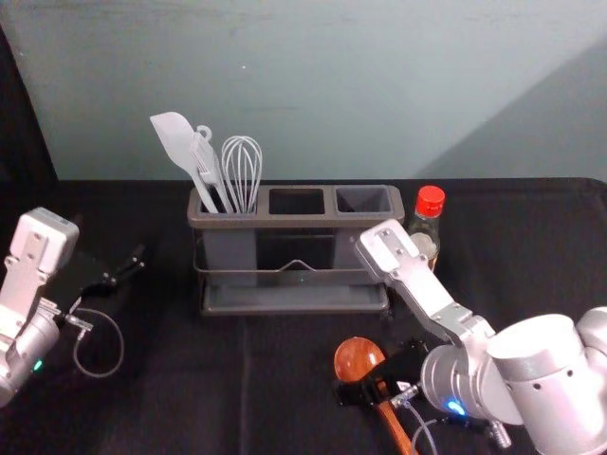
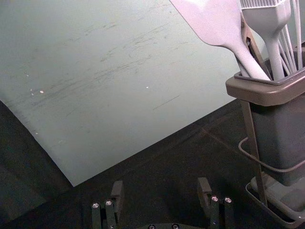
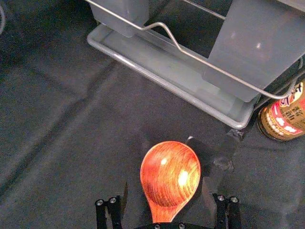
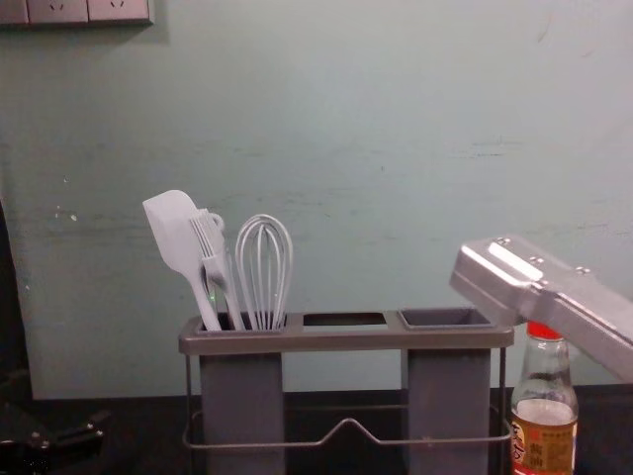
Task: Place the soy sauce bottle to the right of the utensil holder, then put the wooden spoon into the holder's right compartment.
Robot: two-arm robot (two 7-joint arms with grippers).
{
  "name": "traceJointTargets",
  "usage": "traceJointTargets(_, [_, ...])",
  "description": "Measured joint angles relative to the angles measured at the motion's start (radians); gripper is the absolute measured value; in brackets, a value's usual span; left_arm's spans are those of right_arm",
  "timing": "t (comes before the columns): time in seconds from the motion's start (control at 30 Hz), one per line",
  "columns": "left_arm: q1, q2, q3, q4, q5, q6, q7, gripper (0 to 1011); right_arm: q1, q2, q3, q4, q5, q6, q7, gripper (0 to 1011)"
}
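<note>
Since the worktop (image 1: 152,398) is wide, you have room to work in front of the utensil holder (image 4: 346,340), the biggest thing standing on it. Its left compartment (image 4: 240,396) holds a white spatula (image 4: 176,233), a brush (image 4: 217,268) and a whisk (image 4: 263,272), all poking up so they are easy to grab. The middle slot (image 1: 297,201) looks like it has no cup in it. The right compartment (image 4: 448,396) looks empty, so it can take your spoon.

The soy sauce bottle (image 4: 544,440) stands upright just beside the holder, on its right side. That is where you want it, so that part looks done.

Your left end effector (image 2: 160,181) waits near the holder's left side, with its fingers apart and nothing between them. Your right end effector (image 3: 165,187) is low in front of the holder, also with its fingers apart, one on each side of the wooden spoon (image 3: 170,169). The spoon lies on the worktop, round end toward the holder and handle (image 1: 394,427) toward you. You likely need to squeeze, then lift it high enough to clear the rim. If you squeeze off-center, it could twist.
</note>
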Motion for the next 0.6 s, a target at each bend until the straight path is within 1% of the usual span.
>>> traceJointTargets(0.13, [0.000,0.000,0.000,0.000,0.000,0.000,0.000,1011,0.015,-0.015,-0.004,0.026,-0.010,0.004,-0.001,1002])
traceJointTargets(0.2, [0.000,0.000,0.000,0.000,0.000,0.000,0.000,1012,0.026,-0.029,-0.004,0.051,-0.017,0.005,-0.001,1003])
traceJointTargets(0.37, [0.000,0.000,0.000,0.000,0.000,0.000,0.000,1011,0.039,-0.045,-0.002,0.081,-0.027,0.004,0.000,1002])
traceJointTargets(0.6, [0.000,0.000,0.000,0.000,0.000,0.000,0.000,1012,0.051,-0.060,0.001,0.110,-0.039,0.002,0.010,1003])
